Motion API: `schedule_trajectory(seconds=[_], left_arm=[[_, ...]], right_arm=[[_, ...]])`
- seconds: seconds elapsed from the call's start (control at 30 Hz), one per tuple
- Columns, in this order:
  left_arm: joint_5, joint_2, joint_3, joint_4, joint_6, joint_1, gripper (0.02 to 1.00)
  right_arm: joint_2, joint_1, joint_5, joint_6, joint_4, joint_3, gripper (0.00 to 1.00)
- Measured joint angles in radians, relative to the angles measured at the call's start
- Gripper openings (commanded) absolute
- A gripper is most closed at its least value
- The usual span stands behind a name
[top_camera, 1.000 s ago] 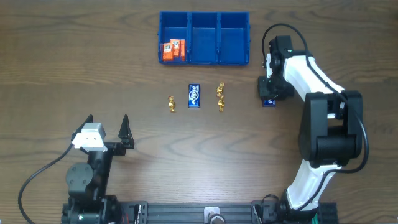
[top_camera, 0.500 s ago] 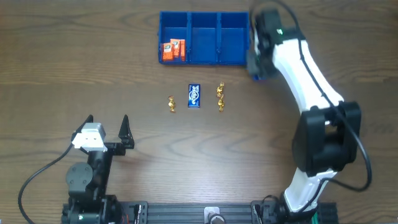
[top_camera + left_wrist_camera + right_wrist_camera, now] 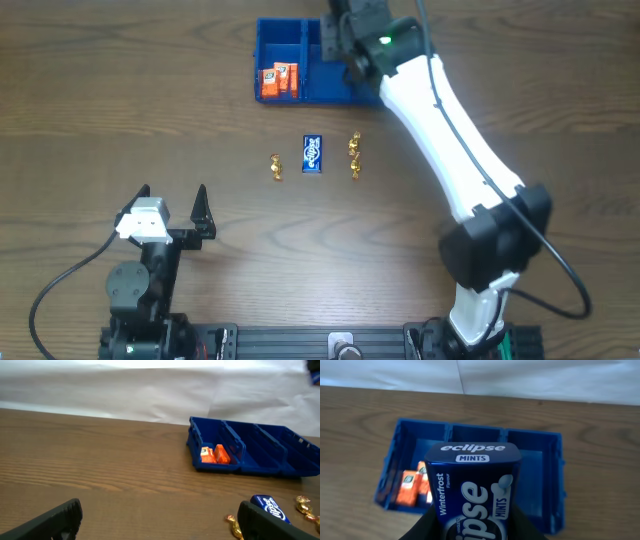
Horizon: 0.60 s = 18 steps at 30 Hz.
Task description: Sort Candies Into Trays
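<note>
the right fingers (image 3: pixel 524 527) are clamped on the blue mint tin (image 3: pixel 472 490) above the blue tray (image 3: pixel 560 485), middle compartment (image 3: pixel 475 440) just past them, and the left fingers (image 3: pixel 260 520) stand apart; released off-centre, the tin may clip a divider and tip in beside the orange candy boxes (image 3: pixel 410 487).

The right gripper (image 3: pixel 340 38) is no longer low over the table off the right end of the blue tray (image 3: pixel 258 60). It rises with the blue mint tin (image 3: pixel 472 495) clamped between its fingers and swings left, toward the table's far edge. The right arm now stretches diagonally across the tray's right compartment. The tin, which a second ago sat down at the wood, is lifted clear and hangs in line with the tray's middle compartment.
</note>
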State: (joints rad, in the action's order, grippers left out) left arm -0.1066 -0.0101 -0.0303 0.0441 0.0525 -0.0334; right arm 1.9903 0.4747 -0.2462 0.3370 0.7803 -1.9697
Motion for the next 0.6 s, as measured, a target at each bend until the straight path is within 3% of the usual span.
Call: schedule_trajectory(seconds=[0.6], left_arm=[[0.000,0.000,0.000,0.000,0.000,0.000,0.998]], right_arm=[[0.224,0.025,-0.039,0.050,-0.087,0.000,0.036]])
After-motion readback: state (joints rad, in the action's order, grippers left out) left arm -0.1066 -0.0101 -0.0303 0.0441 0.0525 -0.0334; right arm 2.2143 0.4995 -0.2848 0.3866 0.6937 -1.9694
